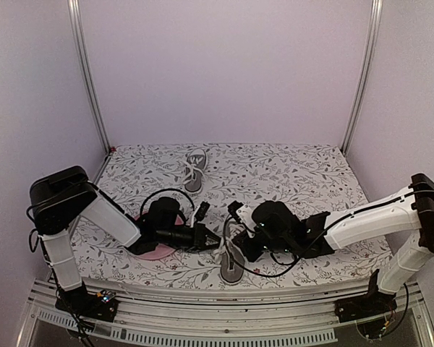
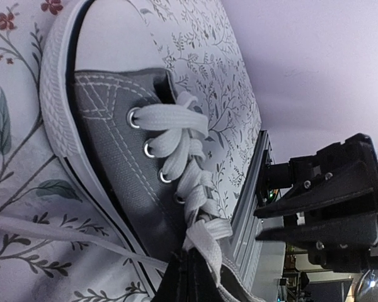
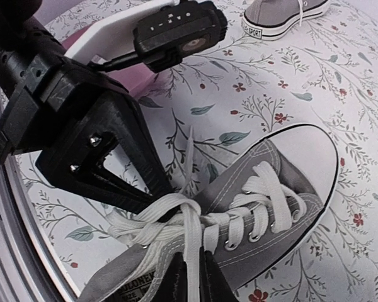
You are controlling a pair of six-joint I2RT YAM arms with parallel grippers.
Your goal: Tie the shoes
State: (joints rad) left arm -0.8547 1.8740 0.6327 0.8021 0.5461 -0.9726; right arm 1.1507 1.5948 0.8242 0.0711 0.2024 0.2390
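right gripper: clamped on a white lace right at its tips
left gripper: pinched shut on a lace too
near shoe: between both grippers, laces up
far shoe: well beyond them

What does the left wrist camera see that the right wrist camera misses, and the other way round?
Only the left wrist view shows the right gripper, seen from outside. Only the right wrist view shows the left gripper from outside and the heel of the second shoe farther back. Both show the near shoe with its white laces, a lace pinched at the bottom of each picture, and the flowered tablecloth.
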